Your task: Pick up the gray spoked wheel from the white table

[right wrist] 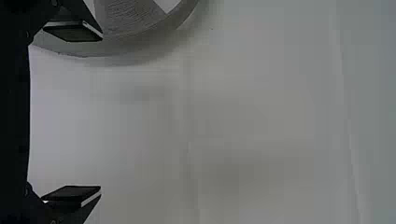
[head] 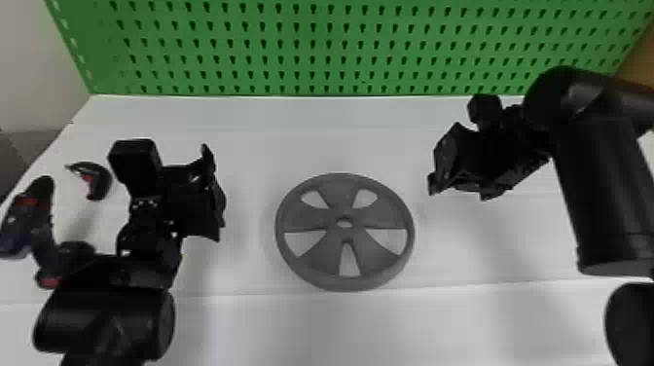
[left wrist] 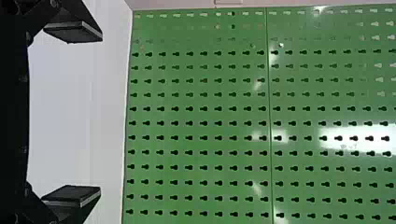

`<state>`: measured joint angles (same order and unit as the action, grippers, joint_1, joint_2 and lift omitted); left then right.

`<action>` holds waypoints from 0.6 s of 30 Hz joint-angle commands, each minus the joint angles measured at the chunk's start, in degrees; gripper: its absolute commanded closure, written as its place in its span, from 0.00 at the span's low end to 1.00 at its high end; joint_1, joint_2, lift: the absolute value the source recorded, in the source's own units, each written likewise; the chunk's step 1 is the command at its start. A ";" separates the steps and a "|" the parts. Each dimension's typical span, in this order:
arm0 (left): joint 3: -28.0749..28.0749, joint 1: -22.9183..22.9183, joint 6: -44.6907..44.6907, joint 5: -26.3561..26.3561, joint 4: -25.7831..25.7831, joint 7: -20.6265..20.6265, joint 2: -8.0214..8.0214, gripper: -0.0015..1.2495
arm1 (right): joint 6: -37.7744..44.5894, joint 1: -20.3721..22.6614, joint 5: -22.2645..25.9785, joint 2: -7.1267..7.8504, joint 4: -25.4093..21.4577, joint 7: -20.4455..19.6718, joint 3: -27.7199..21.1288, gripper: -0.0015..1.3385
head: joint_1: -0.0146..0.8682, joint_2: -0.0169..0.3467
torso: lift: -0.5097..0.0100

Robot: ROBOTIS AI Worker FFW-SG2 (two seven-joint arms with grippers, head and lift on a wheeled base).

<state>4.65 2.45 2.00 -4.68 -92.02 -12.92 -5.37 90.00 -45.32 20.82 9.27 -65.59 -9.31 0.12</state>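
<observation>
Well, the gray spoked wheel (head: 306,216) lies flat on the white worktop (head: 292,126), roughly midway between the two arms. Its broad spokes run in to a small hub with a hole through it, and white shows in the openings between them. Near its closest rim, a faint line crosses the worktop.

Over to the left is the left end effector (head: 218,190), apart from the wheel. It's open – the left wrist view has its two flat fingers (left wrist: 72,33) spread wide, with the green perforated board (left wrist: 201,116) beyond them.

Off to the right is the right end effector (head: 452,177), open as well and also apart from the wheel. In the right wrist view its fingers (right wrist: 72,193) stand wide apart, and part of the wheel's rim passes behind one of them.

Behind the worktop, the board stands upright. Beside the left arm there's a curved dark piece (head: 101,182) with a bit of red, and farther left a dark object (head: 22,226) with a red band – I can't tell what either is.
</observation>
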 commanded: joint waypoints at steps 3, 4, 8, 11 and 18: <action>-0.08 0.01 0.02 0.02 0.00 0.00 -0.08 0.10 | 0.08 -0.03 0.10 0.40 1.35 0.00 1.03 0.10 | 0.88 0.05 | 0.80; -0.08 0.01 0.02 0.02 0.00 0.00 -0.08 0.10 | 0.08 0.05 0.19 0.40 1.43 0.00 1.03 0.10 | 0.88 0.05 | 0.80; -0.17 -0.08 0.02 -0.06 0.00 0.00 -0.08 0.10 | 0.08 0.14 0.19 0.40 1.87 0.00 1.11 0.10 | 0.88 0.05 | 0.80; -0.08 -0.08 0.02 0.02 0.00 0.00 -0.08 0.10 | 0.08 0.14 0.19 0.40 2.05 0.00 1.11 0.10 | 0.88 0.05 | 0.80; -0.17 0.01 0.02 0.02 0.00 0.00 -0.08 0.10 | 0.08 -0.12 0.72 0.58 2.84 0.00 1.73 0.10 | 0.88 0.05 | 0.80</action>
<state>4.56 2.40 2.01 -4.67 -92.02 -12.92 -5.46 90.00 -45.25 21.29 9.70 -63.05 -9.31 1.46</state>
